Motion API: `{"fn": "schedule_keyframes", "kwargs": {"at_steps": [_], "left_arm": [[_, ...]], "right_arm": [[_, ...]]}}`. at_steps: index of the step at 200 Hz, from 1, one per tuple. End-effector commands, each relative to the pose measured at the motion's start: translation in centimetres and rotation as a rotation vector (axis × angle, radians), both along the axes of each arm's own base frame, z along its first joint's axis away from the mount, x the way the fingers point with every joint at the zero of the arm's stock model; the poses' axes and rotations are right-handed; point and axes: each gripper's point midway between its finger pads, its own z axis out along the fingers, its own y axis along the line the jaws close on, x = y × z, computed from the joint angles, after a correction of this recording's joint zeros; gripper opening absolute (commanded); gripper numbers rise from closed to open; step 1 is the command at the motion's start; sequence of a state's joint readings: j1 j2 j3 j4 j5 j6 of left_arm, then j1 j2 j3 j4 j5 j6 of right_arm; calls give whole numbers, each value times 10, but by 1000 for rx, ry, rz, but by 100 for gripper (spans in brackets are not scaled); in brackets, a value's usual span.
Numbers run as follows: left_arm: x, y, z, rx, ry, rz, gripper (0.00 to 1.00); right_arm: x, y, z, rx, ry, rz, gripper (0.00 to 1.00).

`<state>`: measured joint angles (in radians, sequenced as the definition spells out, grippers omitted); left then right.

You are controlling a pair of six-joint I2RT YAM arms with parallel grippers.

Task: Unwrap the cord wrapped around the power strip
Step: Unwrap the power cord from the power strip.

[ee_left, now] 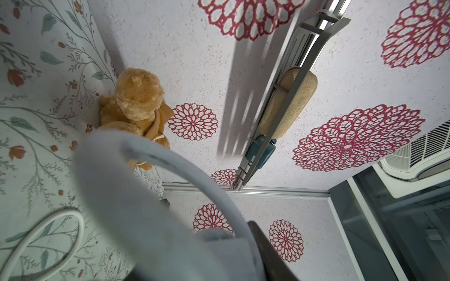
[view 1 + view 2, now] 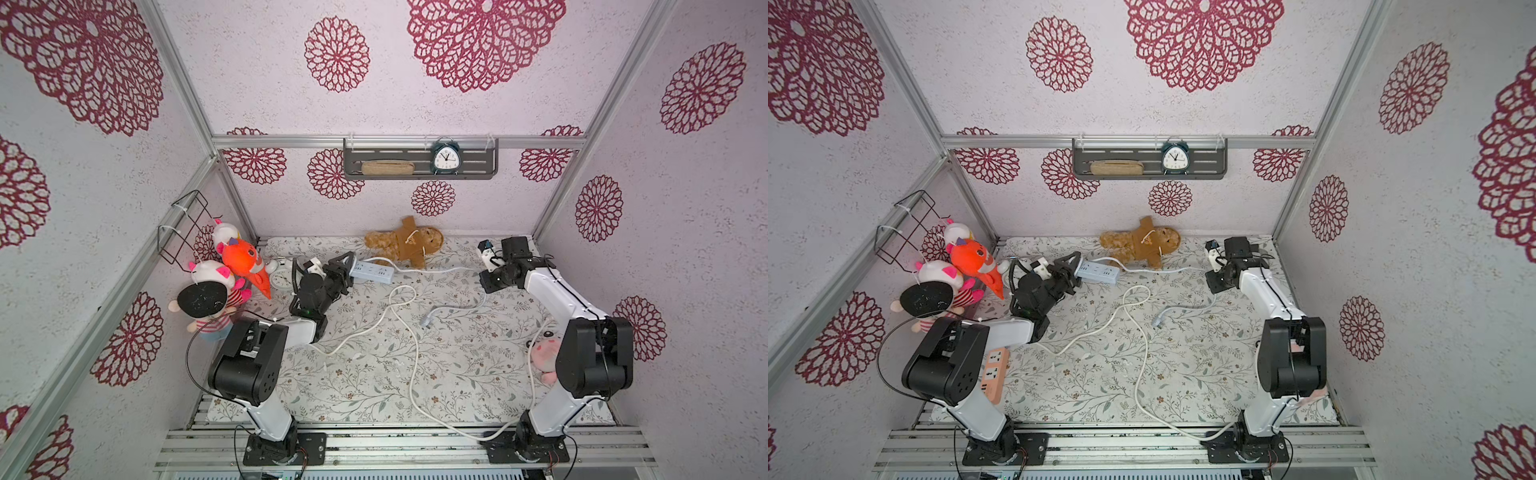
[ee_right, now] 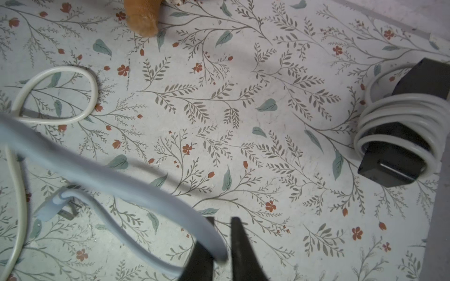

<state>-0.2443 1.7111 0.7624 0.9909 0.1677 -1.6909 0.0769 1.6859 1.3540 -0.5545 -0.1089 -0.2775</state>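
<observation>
**Strip looks bare, release step in hand**

At ten o'clock the left gripper (image 2: 348, 271) has its fingers (image 2: 343, 259) pinching the end of the power strip (image 2: 374, 272), with no turns showing on it. The cord (image 2: 436, 270) runs toward two o'clock to the right gripper (image 3: 222, 219). Its fingers (image 3: 241, 248) are barely apart and the cord lies loose between them. The plug (image 2: 426, 321) lies mid-tabletop (image 2: 457, 374). Next call: the right arm backs clear without snagging.

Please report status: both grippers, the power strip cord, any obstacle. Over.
Left gripper shut on power strip. Right gripper barely open, cord between jaws. Cord off the strip, loose. Second white cable lies across table.
</observation>
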Motion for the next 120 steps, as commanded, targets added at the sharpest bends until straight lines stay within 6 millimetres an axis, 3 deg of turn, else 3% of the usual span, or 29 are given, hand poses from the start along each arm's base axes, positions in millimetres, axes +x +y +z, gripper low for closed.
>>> {"fn": "schedule_keyframes", "kwargs": {"at_steps": [1, 60, 92, 97, 120], "left_arm": [[16, 9, 53, 21, -132, 106, 0], [27, -42, 49, 57, -116, -6, 0], [23, -60, 45, 116, -99, -69, 0], [23, -63, 44, 128, -98, -86, 0], [17, -74, 40, 179, -92, -137, 0]], "right_arm": [[-7, -14, 32, -4, -23, -34, 51], [-37, 130, 98, 195, -201, 431, 78], [-46, 175, 138, 305, -316, 585, 80], [-47, 180, 142, 306, -331, 602, 87], [-48, 195, 151, 313, -364, 657, 92]]}}
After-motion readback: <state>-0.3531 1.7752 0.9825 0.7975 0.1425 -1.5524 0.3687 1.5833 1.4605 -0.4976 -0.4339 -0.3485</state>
